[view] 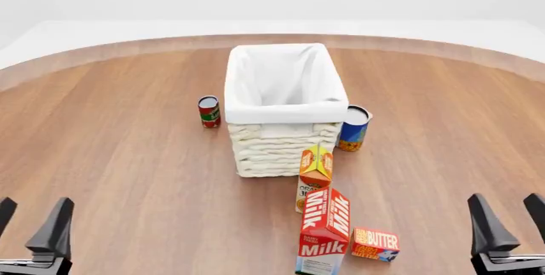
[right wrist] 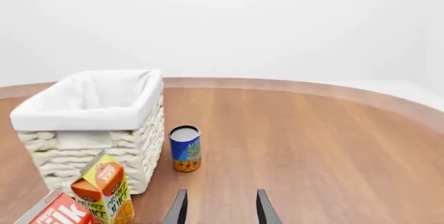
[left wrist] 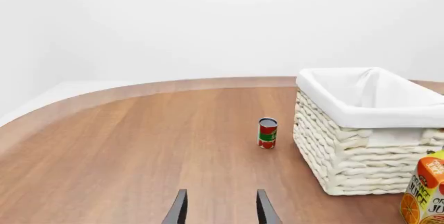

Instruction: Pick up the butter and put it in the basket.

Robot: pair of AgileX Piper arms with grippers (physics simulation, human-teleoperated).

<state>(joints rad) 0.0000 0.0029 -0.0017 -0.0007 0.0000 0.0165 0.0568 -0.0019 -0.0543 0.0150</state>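
Note:
The butter [view: 376,244] is a small flat red-orange box lying on the table near the front edge, just right of the milk carton [view: 325,231]. Behind them the white wicker basket [view: 281,136] [left wrist: 361,146] [right wrist: 90,146] stands mid-table with its cloth liner over the rim. My left gripper [view: 30,227] [left wrist: 220,208] is open at the front left corner, far from the butter. At the front right my right gripper [view: 509,224] [right wrist: 220,207] is also open, a short way right of the butter. Neither holds anything. No wrist view shows the butter.
An orange juice carton [view: 313,173] [left wrist: 425,190] [right wrist: 105,188] stands between the milk carton [right wrist: 59,211] and the basket. A red-green can [view: 209,111] [left wrist: 267,132] is left of the basket, a blue-yellow can [view: 353,127] [right wrist: 185,148] right of it.

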